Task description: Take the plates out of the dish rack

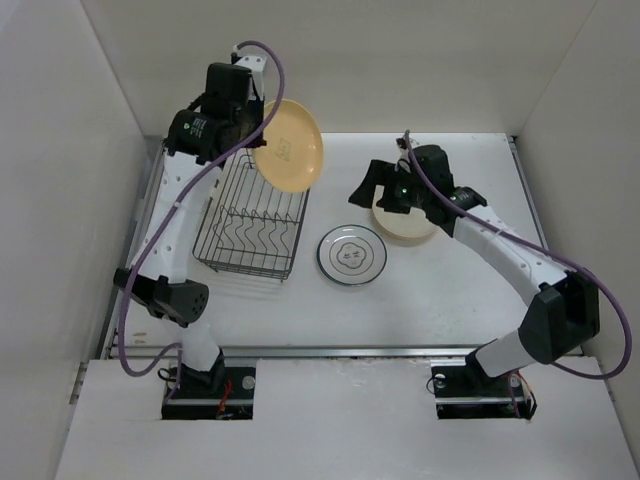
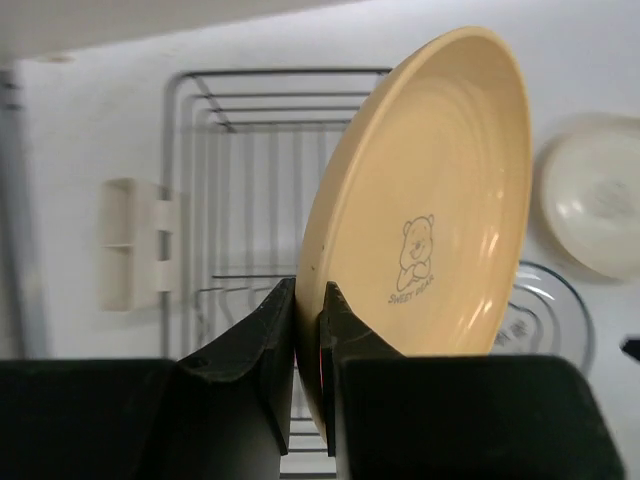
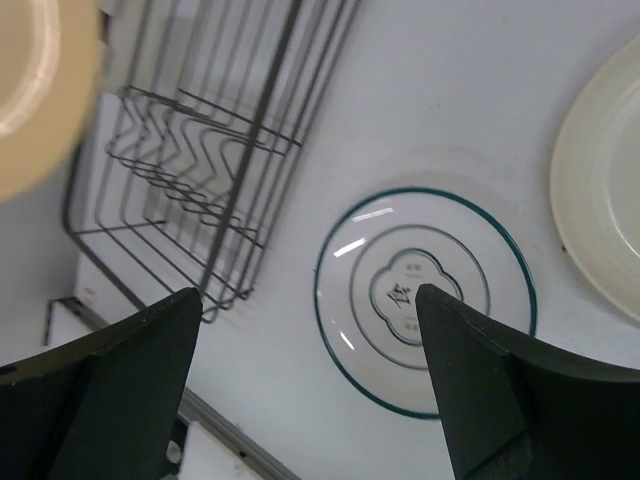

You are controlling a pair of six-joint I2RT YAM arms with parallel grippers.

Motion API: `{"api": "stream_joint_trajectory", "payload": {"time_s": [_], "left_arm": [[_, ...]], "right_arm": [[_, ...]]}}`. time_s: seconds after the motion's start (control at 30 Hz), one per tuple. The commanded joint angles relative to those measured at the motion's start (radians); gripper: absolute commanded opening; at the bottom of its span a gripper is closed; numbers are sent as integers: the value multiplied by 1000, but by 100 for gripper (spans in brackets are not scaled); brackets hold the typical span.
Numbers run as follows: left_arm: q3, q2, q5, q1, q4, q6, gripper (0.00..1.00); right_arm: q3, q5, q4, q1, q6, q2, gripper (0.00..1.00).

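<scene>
- Clamped tight as it is, the left gripper point(image 2: 308, 300) pinches the lower rim of the tan plate point(image 2: 430, 200) between its two fingers. The plate stands on edge, lifted above the far right corner of the dish rack point(image 1: 250, 225).
- Tan plate, face: the left wrist view alone shows a small bear drawing with lettering beneath. The top view gives only a faint mark there.
- Right gripper point(image 3: 307, 300): jaws spread wide, nothing between them, held above the table point(image 1: 450, 290).
- White plate point(image 3: 425, 300): lies flat on the table, just right of the rack and apart from it. The right wrist view frames it between the open fingers and shows its dark ring and centre motif. The left wrist view catches only a sliver behind the tan plate.
- Cream plate point(image 1: 405, 228): lies flat, beyond and to the right of the white plate. In the top view the right wrist partly covers it. Whether it is one plate or a stack cannot be told.
- Dish rack, detail: dark wire with wavy divider prongs, on the left half of the table.
- White bracket point(image 2: 130, 245): sits beside the rack's outer wall and is plain only in the left wrist view.
</scene>
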Motion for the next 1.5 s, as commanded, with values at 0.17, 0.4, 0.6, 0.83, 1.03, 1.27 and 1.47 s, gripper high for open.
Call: {"api": "stream_joint_trajectory", "payload": {"time_s": [0.17,0.4,0.6,0.83,1.03,1.27,1.47], "left_arm": [[-169,31,800,121,-32,-70,0],[-181,31,882,122,-13,-79,0],[-192,40,914,122,-13,-89,0],[-192,19,653,122,-36,-52,86],[-229,-55,-21,131,-70,11,100],[-505,-108,-300,233,-82,88,100],[-753,-167,-264,324,-52,106,97]], "right_arm": [[-23,-270,323,-67,155,10,94],[-41,-324,355,-67,205,102,80],[-41,-324,364,-67,214,114,20],[-20,-193,257,-89,205,70,0],[-20,8,87,-213,214,1,0],[-104,140,-10,-368,225,-48,0],[-156,191,-9,-409,225,-18,0]]}}
